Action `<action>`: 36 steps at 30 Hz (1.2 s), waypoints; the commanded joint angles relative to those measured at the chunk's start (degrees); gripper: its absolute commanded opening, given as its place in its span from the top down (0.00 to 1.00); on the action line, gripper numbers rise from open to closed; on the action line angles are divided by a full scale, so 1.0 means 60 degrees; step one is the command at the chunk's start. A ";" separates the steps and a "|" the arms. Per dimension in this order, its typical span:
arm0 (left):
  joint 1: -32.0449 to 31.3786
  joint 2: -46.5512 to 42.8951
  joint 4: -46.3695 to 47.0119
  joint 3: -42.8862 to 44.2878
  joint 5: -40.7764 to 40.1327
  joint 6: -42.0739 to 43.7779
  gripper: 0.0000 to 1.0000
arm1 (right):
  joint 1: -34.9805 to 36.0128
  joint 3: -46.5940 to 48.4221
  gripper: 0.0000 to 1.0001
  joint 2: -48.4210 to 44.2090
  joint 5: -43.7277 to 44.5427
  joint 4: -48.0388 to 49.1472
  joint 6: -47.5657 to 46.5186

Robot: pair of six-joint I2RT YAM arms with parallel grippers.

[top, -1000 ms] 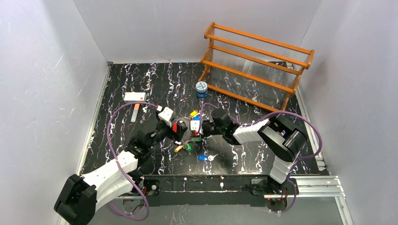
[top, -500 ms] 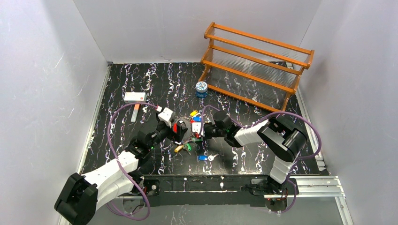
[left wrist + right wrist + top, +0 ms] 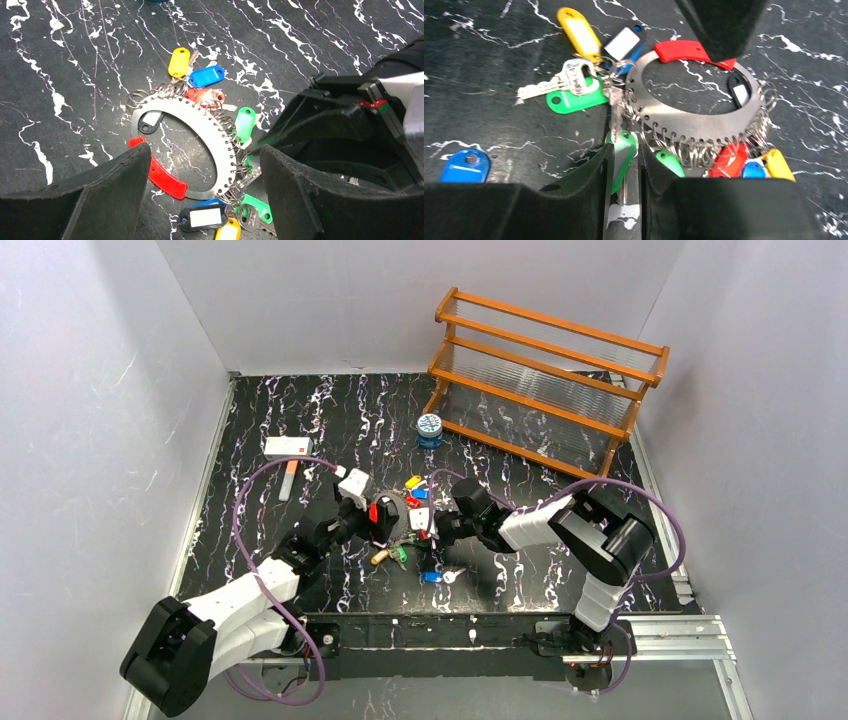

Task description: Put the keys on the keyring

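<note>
The keyring (image 3: 190, 112) is a wide, flat silvery ring with a red segment, lying on the black marbled table (image 3: 75, 60). Small wire loops line its rim, several carrying keys with coloured tags. My left gripper (image 3: 205, 155) is open, one finger on either side of the keyring (image 3: 398, 530), touching nothing. My right gripper (image 3: 623, 150) is part open around a green-tagged key (image 3: 625, 159) that hangs from the keyring (image 3: 694, 122). Yellow (image 3: 179, 61), blue (image 3: 206, 76) and red (image 3: 205, 95) tags sit at the ring's far side. A black tag (image 3: 202, 217) and a silver key (image 3: 559, 82) lie at its other end.
A loose blue-tagged key (image 3: 432, 576) lies on the table between the keyring and the table's front edge, also visible as a blue tag (image 3: 464, 166) in the right wrist view. A wooden rack (image 3: 545, 380) stands at the back right with a small blue-and-white tin (image 3: 430, 429) beside it. A white box (image 3: 288, 447) lies at the left.
My right gripper has moved a little nearer the table's front edge with its fingers part open around the green-tagged key. The left gripper has barely shifted and stays open over the ring.
</note>
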 commanded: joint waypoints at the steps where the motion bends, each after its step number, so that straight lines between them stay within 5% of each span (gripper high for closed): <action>1: 0.0050 -0.0049 0.0019 -0.0061 -0.0394 -0.0165 0.23 | 0.0166 0.0601 0.69 -0.0136 -0.1207 -0.1083 -0.0079; 10: 0.0050 -0.0135 -0.0049 -0.0025 -0.1146 -0.0199 0.24 | 0.0897 0.1568 0.73 0.0334 -0.2274 -0.3715 -0.0141; 25: 0.0050 0.1646 0.0243 0.0622 -0.0502 -0.0455 0.31 | 0.0082 -0.0159 0.60 -0.1891 -0.0655 -0.0638 0.2024; 36: 0.0050 0.3122 0.0493 0.1085 0.0202 -0.0971 0.43 | -0.0914 -0.0254 0.57 -0.2089 -0.0204 -0.0707 0.2638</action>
